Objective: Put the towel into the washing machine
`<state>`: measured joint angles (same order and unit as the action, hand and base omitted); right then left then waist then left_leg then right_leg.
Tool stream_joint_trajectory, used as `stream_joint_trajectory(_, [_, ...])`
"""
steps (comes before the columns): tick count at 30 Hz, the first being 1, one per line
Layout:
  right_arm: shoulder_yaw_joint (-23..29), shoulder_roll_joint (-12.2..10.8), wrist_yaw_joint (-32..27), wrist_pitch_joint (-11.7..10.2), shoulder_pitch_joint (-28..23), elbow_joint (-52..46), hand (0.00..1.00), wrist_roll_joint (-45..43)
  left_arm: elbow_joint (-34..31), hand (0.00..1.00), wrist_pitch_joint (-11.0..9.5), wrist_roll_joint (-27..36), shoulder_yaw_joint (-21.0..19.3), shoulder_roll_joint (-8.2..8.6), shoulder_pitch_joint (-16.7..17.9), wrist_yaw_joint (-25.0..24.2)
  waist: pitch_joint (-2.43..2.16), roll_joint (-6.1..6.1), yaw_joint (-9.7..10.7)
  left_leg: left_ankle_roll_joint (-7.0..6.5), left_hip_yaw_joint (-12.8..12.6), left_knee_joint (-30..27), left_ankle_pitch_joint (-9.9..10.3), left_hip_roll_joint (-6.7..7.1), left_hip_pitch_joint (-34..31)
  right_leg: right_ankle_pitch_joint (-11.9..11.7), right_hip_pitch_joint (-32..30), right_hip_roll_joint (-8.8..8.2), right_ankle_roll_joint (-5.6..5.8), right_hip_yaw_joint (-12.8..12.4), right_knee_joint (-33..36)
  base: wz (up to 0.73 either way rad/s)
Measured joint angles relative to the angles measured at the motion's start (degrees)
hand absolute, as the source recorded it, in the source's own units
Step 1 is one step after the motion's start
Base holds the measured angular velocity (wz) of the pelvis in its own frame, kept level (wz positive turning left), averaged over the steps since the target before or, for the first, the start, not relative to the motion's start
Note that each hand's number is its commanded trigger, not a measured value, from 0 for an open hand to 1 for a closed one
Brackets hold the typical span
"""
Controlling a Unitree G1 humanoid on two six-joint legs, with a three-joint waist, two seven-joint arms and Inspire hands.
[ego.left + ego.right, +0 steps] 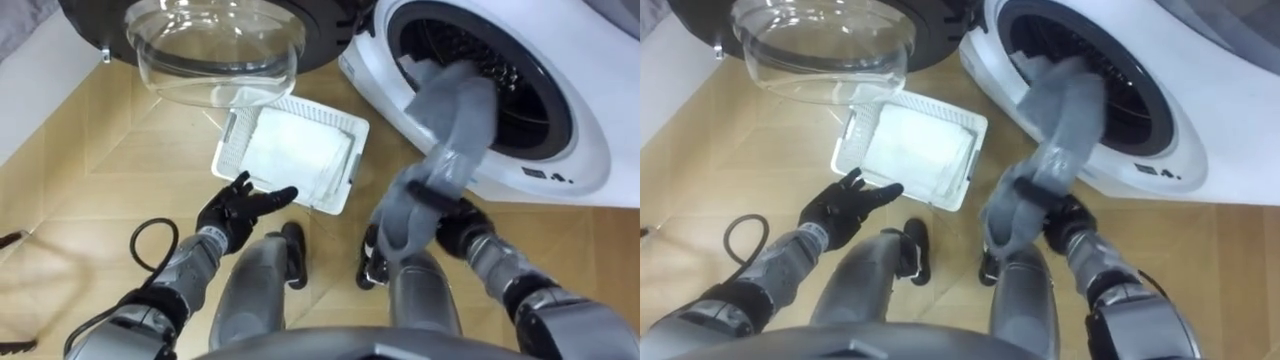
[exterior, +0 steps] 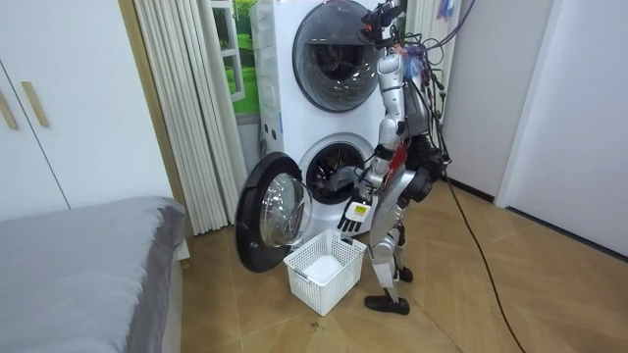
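A grey towel (image 1: 455, 110) hangs out of the washing machine's round opening (image 1: 535, 95). Its upper end lies inside the drum and its lower end is bunched at my right hand (image 1: 462, 222), whose fingers are curled round the cloth just below the opening's rim. My left hand (image 1: 238, 212) is open with spread fingers, held low over the floor beside the near edge of a white basket (image 1: 228, 140). In the room view I stand facing the lower machine (image 2: 285, 147), with my right hand (image 2: 343, 182) and the towel at the drum.
The basket holds a folded white towel (image 1: 295, 150) and stands on the wooden floor to my left. The machine's glass door (image 1: 215, 45) is swung open above the basket. A second machine is stacked on top. A bed (image 2: 78, 265) stands at the room view's left.
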<state>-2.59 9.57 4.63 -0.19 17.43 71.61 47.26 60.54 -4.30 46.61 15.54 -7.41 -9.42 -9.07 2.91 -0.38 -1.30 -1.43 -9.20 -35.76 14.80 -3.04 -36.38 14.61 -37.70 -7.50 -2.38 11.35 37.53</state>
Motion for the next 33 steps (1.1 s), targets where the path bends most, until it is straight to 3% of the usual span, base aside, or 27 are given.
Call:
stream_joint_trajectory(3, [3.1, 2.4, -3.9, 0.3, 2.3, -0.5, 1.00, 3.1, 0.0, 0.00, 0.0, -0.1, -1.2, 0.05, -0.1, 1.3, 0.09, -0.77, 0.7, -0.02, 0.1, -1.1, 0.0, 0.22, -0.5, 0.4, -0.6, -0.36, -0.05, -0.2, 1.4, 0.04])
stream_joint_trajectory(5, [3.9, 3.8, -6.2, 1.5, 3.5, -2.4, 1.00, 4.2, -0.5, 0.00, 0.0, 0.0, -2.1, -0.41, 0.6, 2.4, 0.02, -2.07, 0.9, -0.08, 0.0, -1.1, 0.0, 0.44, -0.7, 0.5, -1.2, -0.59, -0.13, -0.5, 2.1, 0.00])
stream_joint_trajectory(9, [5.3, 4.4, -9.9, 2.8, 6.1, -4.3, 1.00, 4.9, -2.7, 0.00, 0.0, 0.0, -2.5, -0.47, 1.4, 3.6, 0.03, -2.75, 1.3, -0.52, 0.0, -1.2, -0.3, 0.77, -1.0, 0.6, -1.3, -1.28, -0.02, -0.2, 2.6, 0.08])
stream_joint_trajectory(15, [6.4, 5.3, -13.4, 4.0, 9.1, -5.6, 1.00, 16.5, -4.0, 0.00, -0.1, 0.0, -4.0, -1.04, 2.1, 3.9, -0.03, -3.70, 1.4, -1.08, 0.0, -1.9, -0.4, 0.99, -2.5, 0.6, -2.6, -1.71, 0.35, -0.1, 3.6, 0.06])
stream_joint_trajectory(17, [7.2, 5.5, -13.7, 4.6, 10.5, -5.5, 1.00, 21.8, -4.0, 0.00, -0.1, -0.5, -4.2, -1.06, 2.3, 3.9, -0.03, -3.80, 2.9, -1.56, 0.1, -1.9, -0.7, 1.97, -2.5, 1.1, -2.9, -2.66, 1.05, -0.3, 4.6, 0.20])
stream_joint_trajectory(20, [9.9, 6.0, -13.5, 6.3, 12.4, -5.6, 1.00, 27.8, -4.0, 0.00, 0.0, -2.4, -5.3, -1.16, 2.8, 3.9, -0.02, -4.31, 3.5, -1.81, 0.0, -2.2, -0.6, 2.72, -2.5, 1.3, -3.3, -3.46, 1.40, -0.4, 5.5, 0.04])
stream_joint_trajectory(21, [10.4, 6.2, -13.5, 6.5, 12.7, -5.5, 0.89, 28.8, -4.1, 0.00, 0.1, -2.5, -5.5, -1.19, 2.7, 3.9, -0.02, -4.36, 3.5, -1.98, -0.1, -2.4, -0.5, 2.72, -2.5, 1.3, -3.3, -3.51, 1.44, -0.5, 5.6, 0.00])
stream_joint_trajectory(22, [11.0, 6.7, -13.6, 7.4, 13.4, -5.5, 0.67, 31.6, -5.0, 0.00, 0.2, -2.7, -6.4, -1.20, 3.1, 4.0, 0.00, -4.45, 3.6, -2.36, -0.4, -2.9, -0.3, 2.60, -2.7, 1.5, -3.4, -3.50, 1.62, -0.6, 6.0, 0.00])
stream_joint_trajectory(24, [11.1, 7.0, -14.1, 8.3, 14.1, -5.2, 0.47, 34.7, -6.7, 0.00, 0.2, -3.5, -6.5, -1.61, 3.9, 4.7, 0.03, -4.52, 4.1, -2.69, -0.4, -3.2, 0.0, 2.61, -3.3, 1.9, -3.6, -3.60, 2.04, -0.6, 6.4, 0.10])
stream_joint_trajectory(25, [11.2, 7.2, -14.4, 8.4, 14.2, -5.1, 0.00, 36.1, -7.3, 0.00, 0.2, -3.7, -6.6, -1.72, 3.9, 5.2, 0.02, -4.66, 4.1, -2.81, -0.4, -3.4, 0.0, 2.58, -3.8, 1.9, -3.9, -3.67, 2.10, -0.4, 6.4, 0.16])
stream_joint_trajectory(30, [16.6, 7.4, -16.3, 9.8, 14.7, -4.8, 0.00, 37.6, -8.0, 0.00, 1.0, -7.4, -10.2, -1.16, 4.0, 6.2, 0.01, -5.06, 4.6, -3.64, -0.1, -5.0, 0.5, 2.99, -5.4, 2.2, -4.8, -4.59, 2.65, 0.2, 7.4, 0.09])
stream_joint_trajectory(33, [19.1, 7.4, -19.6, 10.5, 16.5, -4.8, 0.00, 37.6, -9.4, 0.00, 1.3, -8.5, -13.1, -1.00, 5.0, 7.2, 0.03, -5.30, 6.0, -4.11, -0.3, -5.6, 0.8, 3.51, -6.2, 2.4, -5.7, -5.45, 3.14, 0.2, 8.3, 0.05])
